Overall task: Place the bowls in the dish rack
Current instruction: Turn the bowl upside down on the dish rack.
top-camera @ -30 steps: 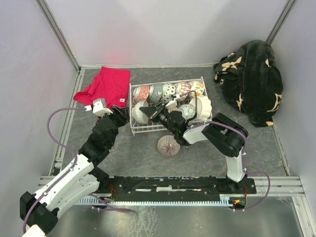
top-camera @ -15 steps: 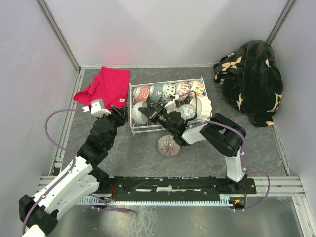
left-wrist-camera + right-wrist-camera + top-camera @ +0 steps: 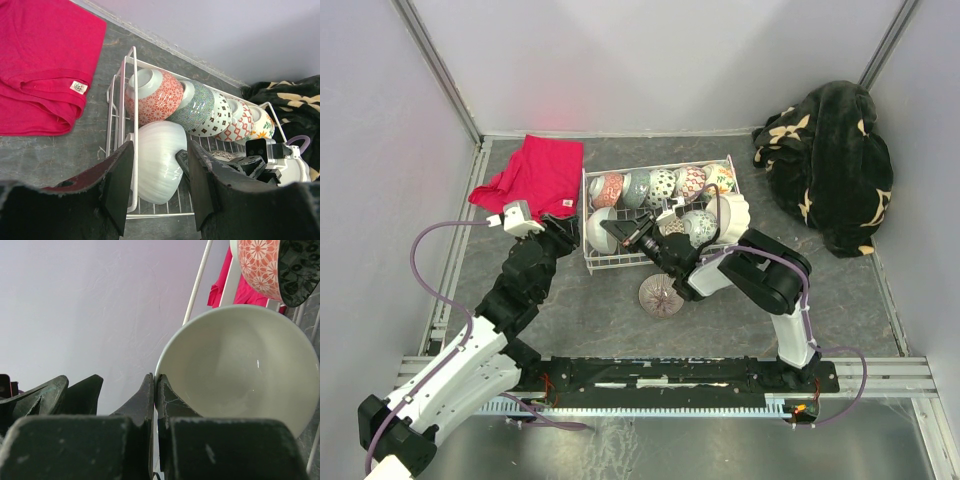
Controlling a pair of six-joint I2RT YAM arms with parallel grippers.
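Note:
The white wire dish rack (image 3: pixel 585 205) holds a back row of patterned bowls, from the red lattice bowl (image 3: pixel 608 188) to the floral one (image 3: pixel 720 177). A plain white bowl (image 3: pixel 599 229) stands on edge in the rack's front left corner. My right gripper (image 3: pixel 614 229) is shut on its rim; the right wrist view shows both fingers pinching the rim (image 3: pixel 156 390) of the bowl (image 3: pixel 245 365). My left gripper (image 3: pixel 565 232) is open just outside the rack's left end. In the left wrist view its fingers (image 3: pixel 119 185) straddle the white bowl (image 3: pixel 157 160) and the rack wire (image 3: pixel 120 107) without touching.
One patterned bowl (image 3: pixel 662 294) lies upside down on the table in front of the rack. A red cloth (image 3: pixel 535 175) lies left of the rack, a black floral blanket (image 3: pixel 830 160) at the back right. More bowls (image 3: pixel 700 226) fill the rack's front right.
The right gripper with the white bowl has shifted slightly left inside the rack. The left gripper has barely moved.

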